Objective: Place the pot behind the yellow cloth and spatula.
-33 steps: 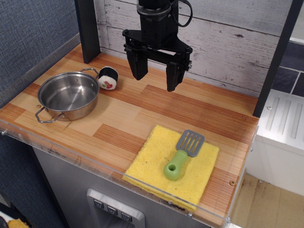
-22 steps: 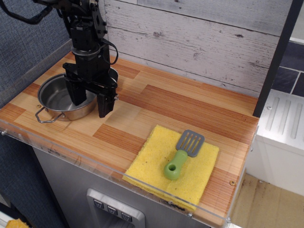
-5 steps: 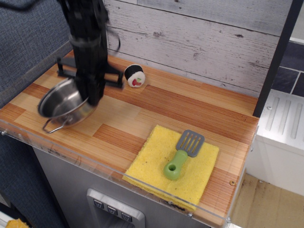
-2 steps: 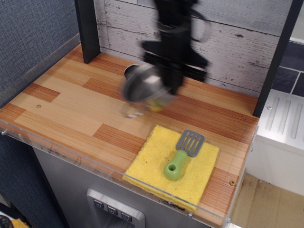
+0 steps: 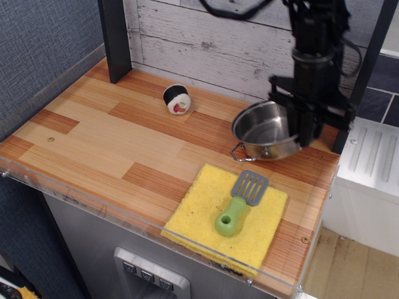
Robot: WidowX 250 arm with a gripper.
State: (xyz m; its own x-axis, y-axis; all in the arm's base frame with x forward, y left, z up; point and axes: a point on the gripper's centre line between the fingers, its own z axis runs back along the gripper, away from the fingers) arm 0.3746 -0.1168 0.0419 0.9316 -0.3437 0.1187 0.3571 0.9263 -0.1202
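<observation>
The shiny steel pot [image 5: 265, 132] is at the back right of the wooden counter, just behind the yellow cloth [image 5: 229, 215]. My black gripper [image 5: 307, 129] is shut on the pot's right rim; I cannot tell whether the pot rests on the counter or hangs just above it. The spatula [image 5: 241, 200], with grey slotted blade and lime-green handle, lies on the cloth, blade toward the pot. One wire loop handle shows at the pot's front left.
A small black-and-white ball-like toy [image 5: 176, 99] lies at the back middle of the counter [image 5: 93, 140]. A dark post [image 5: 114, 37] stands at the back left, another at the back right. A clear plastic lip runs along the front edge.
My gripper has carried the pot from the counter's left side across to the back right, behind the cloth. The ball toy has shifted right to the back middle.
</observation>
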